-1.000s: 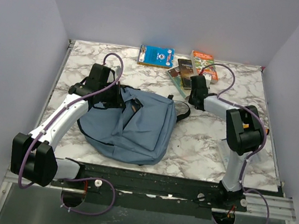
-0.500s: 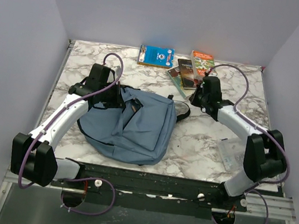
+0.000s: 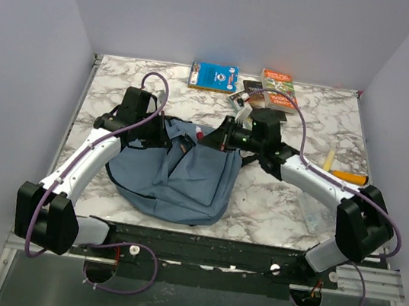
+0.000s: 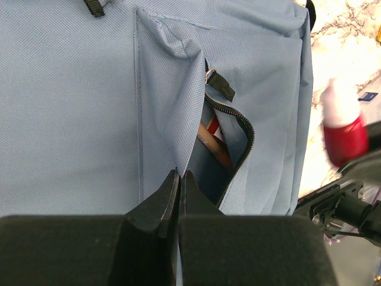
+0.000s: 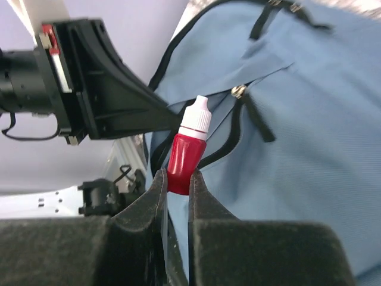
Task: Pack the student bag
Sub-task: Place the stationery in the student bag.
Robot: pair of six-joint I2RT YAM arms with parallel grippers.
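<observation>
Student bag [image 3: 185, 181] fabric in left pincer [image 4: 178, 176], red bottle [image 5: 185, 156] in right pincer [image 5: 177, 179].

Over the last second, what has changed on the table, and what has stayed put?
The right tool swung left from the books to the bag and now holds a red bottle by the bag's open pocket. Whether it already held the bottle earlier is not visible. The left tool stayed pinched on the bag's fabric, and the bag did not move.

Matt woven-cloth student bag [image 4: 71, 119]; glossy red plastic bottle [image 5: 181, 164]
</observation>
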